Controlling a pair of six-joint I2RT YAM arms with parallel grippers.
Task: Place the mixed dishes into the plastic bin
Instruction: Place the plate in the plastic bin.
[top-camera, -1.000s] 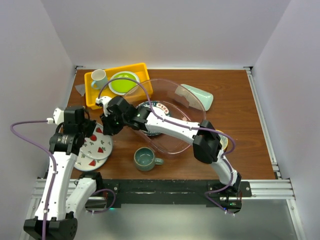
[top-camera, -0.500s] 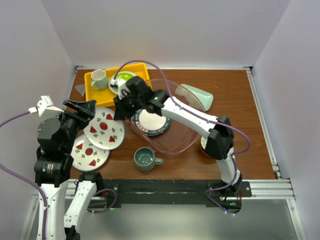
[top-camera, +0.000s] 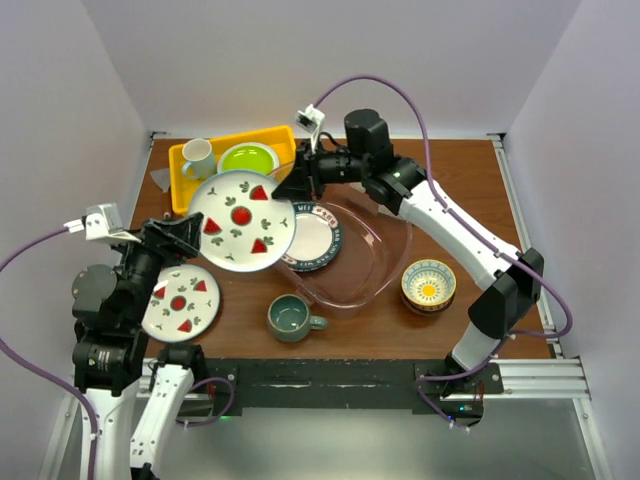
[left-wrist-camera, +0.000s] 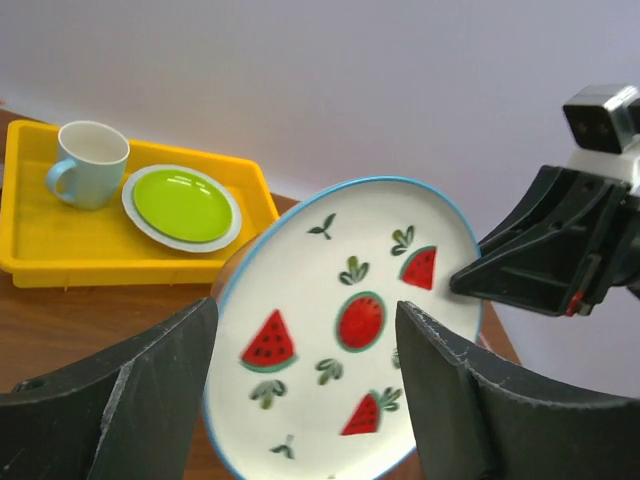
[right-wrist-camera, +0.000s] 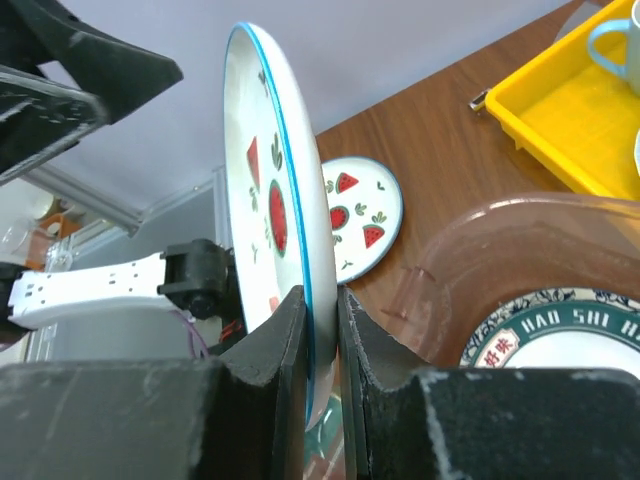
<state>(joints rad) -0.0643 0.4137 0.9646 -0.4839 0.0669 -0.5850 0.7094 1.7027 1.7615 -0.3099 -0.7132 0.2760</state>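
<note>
Your right gripper (top-camera: 293, 190) is clamped on the right rim of the fruit plate (top-camera: 240, 207), and the right wrist view shows that rim pinched tight between the two fingers. A second ago this arm lay low across the plastic bin (top-camera: 375, 270), reaching toward the left side of the frame; now it arches across the upper middle of the frame. The plate has risen with it, from the lower left half a second ago to the upper left centre, its face tilted toward the camera. Your left gripper (top-camera: 185, 235), shut a second ago, now stands wide open at the plate's left edge. In the left wrist view the plate sits between and beyond the spread fingers, so you cannot tell whether they touch it. The second fruit plate (top-camera: 180, 302) lies flat on the table (top-camera: 480, 210) at lower left, where it was. The grey-green mug (top-camera: 292, 317) has not moved, just below the bin. With the right arm swung away, the yellow-inside bowl (top-camera: 428, 283) now shows at the bin's lower right. The bin, in the middle of the frame, holds the dark-rimmed plate (top-camera: 315, 235) as before. The yellow tray (top-camera: 185, 200) at upper left keeps its lime-green plate (top-camera: 248, 158) and pale mug (top-camera: 198, 157).
</note>
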